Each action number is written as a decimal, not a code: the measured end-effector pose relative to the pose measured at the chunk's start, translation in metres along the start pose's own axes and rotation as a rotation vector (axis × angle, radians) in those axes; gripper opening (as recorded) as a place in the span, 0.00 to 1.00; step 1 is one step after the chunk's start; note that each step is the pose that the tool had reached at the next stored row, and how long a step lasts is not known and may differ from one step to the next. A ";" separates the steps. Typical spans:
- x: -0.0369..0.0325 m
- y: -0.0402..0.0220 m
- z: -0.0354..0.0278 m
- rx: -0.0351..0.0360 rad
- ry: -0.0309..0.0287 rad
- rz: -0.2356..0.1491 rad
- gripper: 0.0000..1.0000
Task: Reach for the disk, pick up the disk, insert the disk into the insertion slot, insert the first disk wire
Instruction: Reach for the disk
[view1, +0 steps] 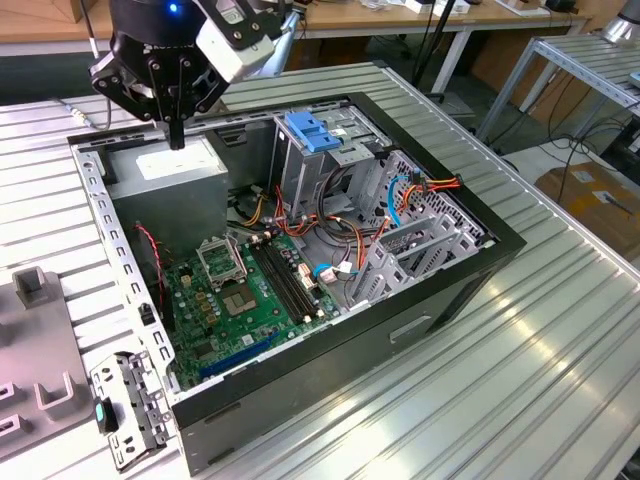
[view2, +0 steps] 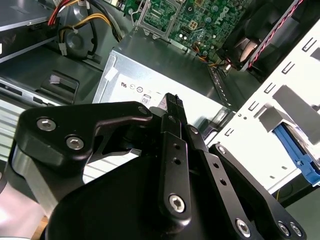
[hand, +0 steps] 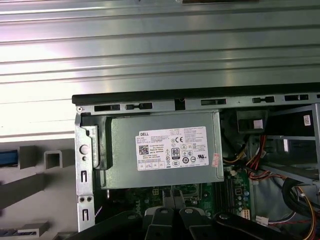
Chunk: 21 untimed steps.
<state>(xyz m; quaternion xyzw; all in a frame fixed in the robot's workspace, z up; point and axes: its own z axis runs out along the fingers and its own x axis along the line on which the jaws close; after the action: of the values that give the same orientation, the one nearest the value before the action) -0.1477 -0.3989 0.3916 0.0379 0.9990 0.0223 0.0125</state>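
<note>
My gripper (view1: 177, 140) hangs over the rear corner of the open computer case, at the exterior view's left, just above the grey power supply (view1: 172, 166). Its black fingers are shut together with nothing between them in both wrist views (view2: 172, 102) (hand: 172, 198). A bright blue edge that looks like the disk (hand: 7, 157) lies in a grey fixture outside the case; the second wrist view has it (view2: 296, 151) beyond the case's perforated rail. The insertion slot (view1: 428, 236), a low grey perforated cage, sits at the case's far side on the exterior view's right.
A taller grey cage with a blue latch plate (view1: 310, 132) stands mid-case. The green motherboard (view1: 250, 290) and loose red, orange and blue wires (view1: 415, 190) fill the case floor. Grey fixtures (view1: 35, 300) stand on the ribbed metal table (view1: 520, 380).
</note>
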 end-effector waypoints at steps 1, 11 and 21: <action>0.0005 0.0000 0.0001 0.0000 0.0003 0.000 0.11; 0.0054 -0.0004 0.0005 0.0002 0.0022 0.000 0.11; 0.0120 -0.0010 0.0012 0.0003 0.0040 0.000 0.11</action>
<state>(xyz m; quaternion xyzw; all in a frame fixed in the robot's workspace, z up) -0.1598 -0.3989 0.3901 0.0379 0.9990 0.0222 0.0106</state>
